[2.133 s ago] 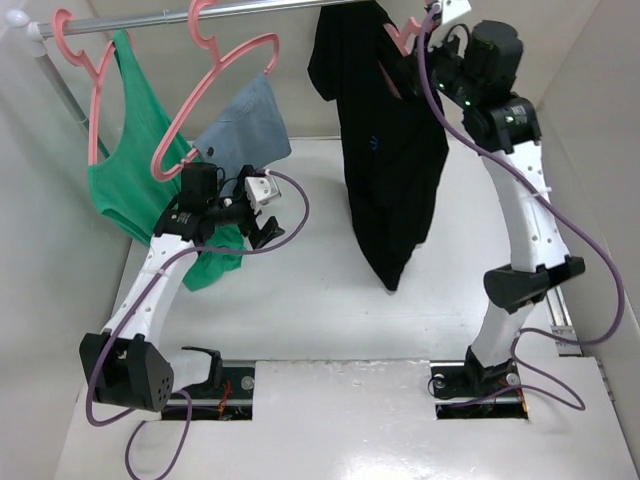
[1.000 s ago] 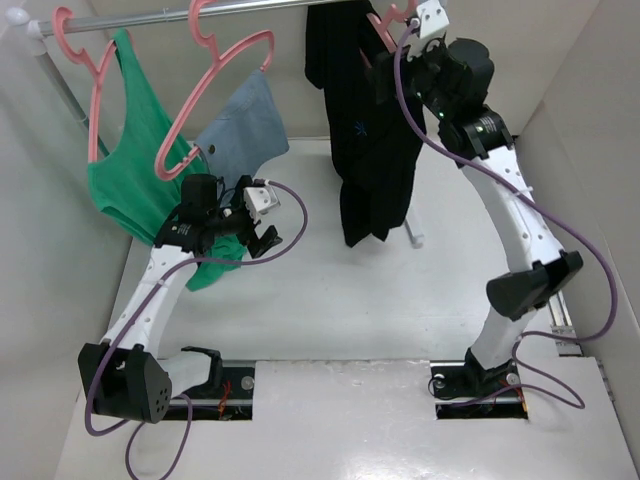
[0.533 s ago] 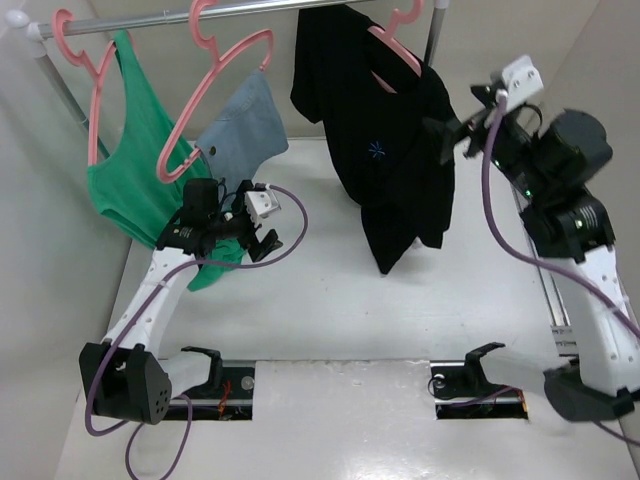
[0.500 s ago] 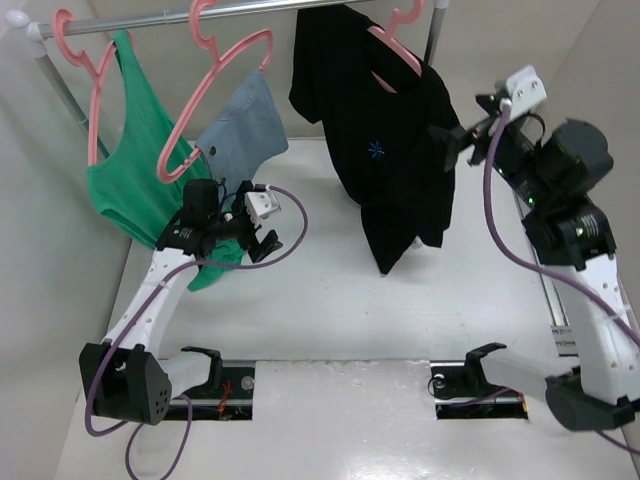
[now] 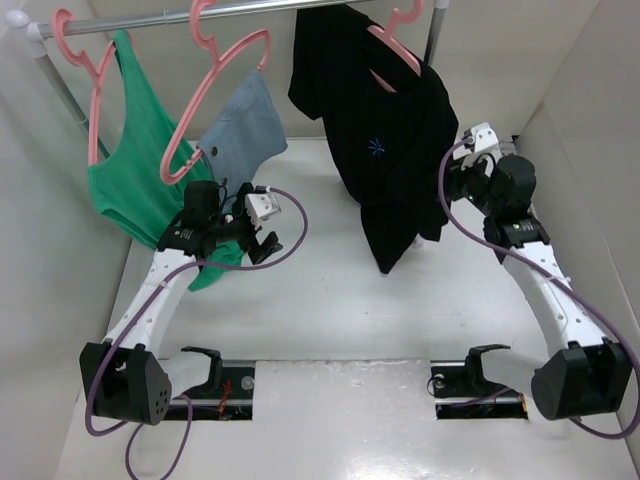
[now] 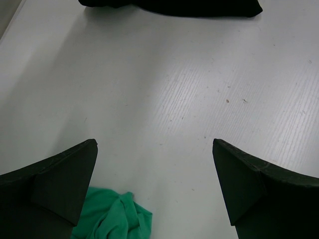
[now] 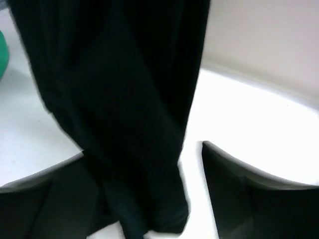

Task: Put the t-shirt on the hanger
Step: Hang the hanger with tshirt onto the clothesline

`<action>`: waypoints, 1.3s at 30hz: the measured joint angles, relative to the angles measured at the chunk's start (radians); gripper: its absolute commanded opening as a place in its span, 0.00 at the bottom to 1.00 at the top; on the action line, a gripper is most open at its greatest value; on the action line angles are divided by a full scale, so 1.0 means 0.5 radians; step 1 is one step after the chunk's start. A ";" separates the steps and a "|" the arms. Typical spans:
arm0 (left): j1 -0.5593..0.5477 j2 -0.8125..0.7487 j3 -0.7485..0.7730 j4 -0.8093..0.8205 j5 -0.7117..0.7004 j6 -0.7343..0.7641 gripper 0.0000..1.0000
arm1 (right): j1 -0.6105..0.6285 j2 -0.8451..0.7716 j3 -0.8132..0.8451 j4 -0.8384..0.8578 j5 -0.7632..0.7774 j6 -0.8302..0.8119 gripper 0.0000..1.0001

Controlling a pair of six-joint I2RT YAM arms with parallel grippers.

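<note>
The black t-shirt (image 5: 385, 150) with its blue starburst mark hangs on the pink hanger (image 5: 396, 50), whose hook is over the rail (image 5: 250, 8) at the top middle. My right gripper (image 5: 448, 185) is open and empty, low beside the shirt's right edge, with its fingers around it. In the right wrist view the gripper (image 7: 142, 152) has its fingers wide apart, with the shirt (image 7: 119, 99) hanging between them. My left gripper (image 5: 262, 240) is open and empty over the table. In the left wrist view it (image 6: 153, 144) points at the bare table.
A green tank top (image 5: 130, 160) and a blue-grey garment (image 5: 240, 125) hang on two other pink hangers (image 5: 215, 80) at the rail's left. The green top's hem (image 6: 109, 219) lies under my left gripper. White walls close in on both sides; a rack post (image 5: 432, 30) stands behind the shirt.
My right gripper has let go of the hanger at the rail, pulled away to the right and dropped low beside the shirt. The shirt now hangs freely. The left arm has barely moved.
</note>
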 measured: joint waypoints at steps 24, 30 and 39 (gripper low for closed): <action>0.000 0.000 0.000 0.001 0.000 0.021 1.00 | -0.152 -0.246 0.536 0.305 -1.490 0.167 0.00; 0.000 0.000 0.000 0.001 0.000 0.035 1.00 | -0.164 -0.269 0.623 0.329 -1.528 0.283 0.02; 0.000 0.000 -0.012 0.008 0.000 0.060 1.00 | -0.434 -0.259 0.298 0.178 -1.401 0.332 0.37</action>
